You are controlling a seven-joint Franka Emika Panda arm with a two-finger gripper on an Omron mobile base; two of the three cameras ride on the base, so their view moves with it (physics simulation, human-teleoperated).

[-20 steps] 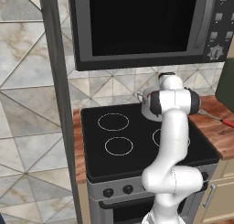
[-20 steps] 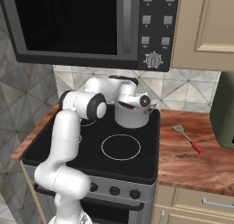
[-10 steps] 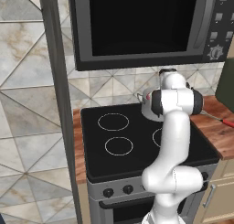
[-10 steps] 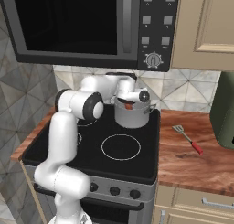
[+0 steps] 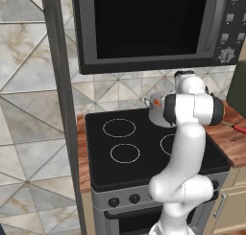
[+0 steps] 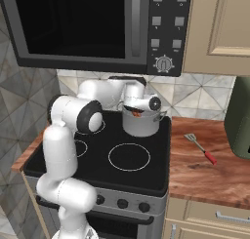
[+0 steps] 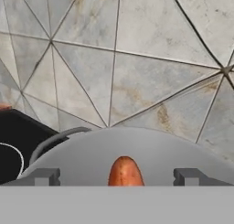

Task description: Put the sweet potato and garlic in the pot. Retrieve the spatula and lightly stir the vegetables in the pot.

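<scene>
1. Reddish-orange and rounded, the small sweet potato (image 7: 124, 171) shows between our two-finger gripper's (image 7: 117, 176) dark tips, which stand wide apart; they no longer hold it.
2. The plain grey brushed-metal pot (image 6: 141, 123) lies directly beneath the gripper (image 6: 137, 112), at its rim.
3. We judge the lump is already released and lies inside the pot.
4. Lowering further risks knocking the pot's loop handle (image 7: 57, 139).
</scene>
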